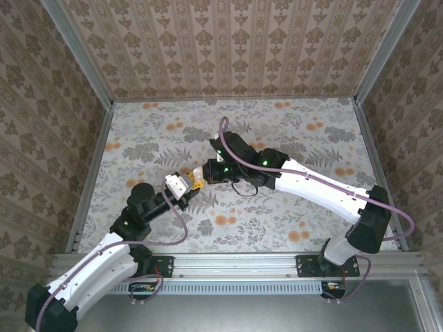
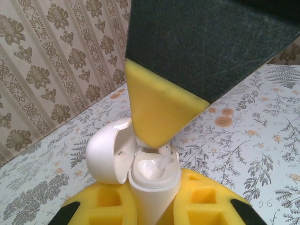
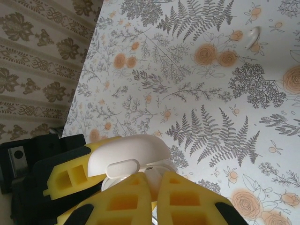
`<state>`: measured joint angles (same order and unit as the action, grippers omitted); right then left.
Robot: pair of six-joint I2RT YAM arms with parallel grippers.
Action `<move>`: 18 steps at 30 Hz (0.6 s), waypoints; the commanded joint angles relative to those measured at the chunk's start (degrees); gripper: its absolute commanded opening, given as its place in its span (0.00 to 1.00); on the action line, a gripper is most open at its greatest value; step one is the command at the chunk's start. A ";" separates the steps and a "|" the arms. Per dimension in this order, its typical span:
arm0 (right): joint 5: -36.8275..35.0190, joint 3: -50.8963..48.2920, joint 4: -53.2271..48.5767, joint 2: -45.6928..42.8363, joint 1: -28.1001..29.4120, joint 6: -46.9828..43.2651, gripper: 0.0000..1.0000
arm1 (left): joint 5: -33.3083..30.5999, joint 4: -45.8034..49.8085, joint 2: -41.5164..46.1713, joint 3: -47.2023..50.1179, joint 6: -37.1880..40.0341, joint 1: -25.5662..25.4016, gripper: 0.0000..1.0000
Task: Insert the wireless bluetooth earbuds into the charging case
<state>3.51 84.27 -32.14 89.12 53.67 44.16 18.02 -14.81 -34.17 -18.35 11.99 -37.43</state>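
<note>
My left gripper (image 2: 154, 208) is shut on the white charging case (image 2: 154, 185) and holds it upright above the table, its lid (image 2: 105, 150) swung open to the left. From above, my right gripper (image 3: 154, 190) comes down onto the case's open top, its yellow fingers shut on a white earbud (image 3: 158, 169). That earbud (image 2: 165, 149) sits at the rim of the far socket, partly hidden under the right finger (image 2: 159, 108); the near socket is bare. A second earbud (image 3: 253, 36) lies loose on the table. From above, the case (image 1: 177, 184) and the right gripper (image 1: 201, 173) meet at mid-table.
The floral table cover (image 1: 291, 124) is walled by patterned panels with metal rails. The right arm (image 1: 311, 183) crosses the middle right. The left gripper's yellow finger (image 3: 70, 176) and the right gripper's black body flank the case lid (image 3: 129, 152).
</note>
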 commanded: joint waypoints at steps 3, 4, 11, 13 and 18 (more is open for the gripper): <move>-2.17 1.17 -0.94 -2.67 -0.25 -2.48 0.04 | 0.73 -1.41 -0.15 -0.55 -0.06 -0.54 0.00; -2.32 1.17 -1.02 -2.73 -0.24 -2.71 0.04 | 0.78 -1.37 -0.17 -0.55 -0.09 -0.54 0.00; -1.93 1.21 -0.73 -3.67 -0.32 -4.65 0.04 | 1.49 -1.35 -0.84 -0.90 -0.51 -0.52 0.00; -2.01 1.24 -0.80 -4.12 -0.27 -5.82 0.04 | 1.88 -1.47 -1.06 -0.99 -0.80 -0.54 0.00; -2.10 1.56 -1.67 -5.40 -0.36 -8.65 0.04 | 3.39 -1.71 -2.07 -1.67 -1.88 -0.45 0.00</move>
<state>2.72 84.27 -32.56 86.21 53.60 38.46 19.33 -14.98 -35.97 -18.35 11.77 -37.54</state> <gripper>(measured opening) 0.054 0.146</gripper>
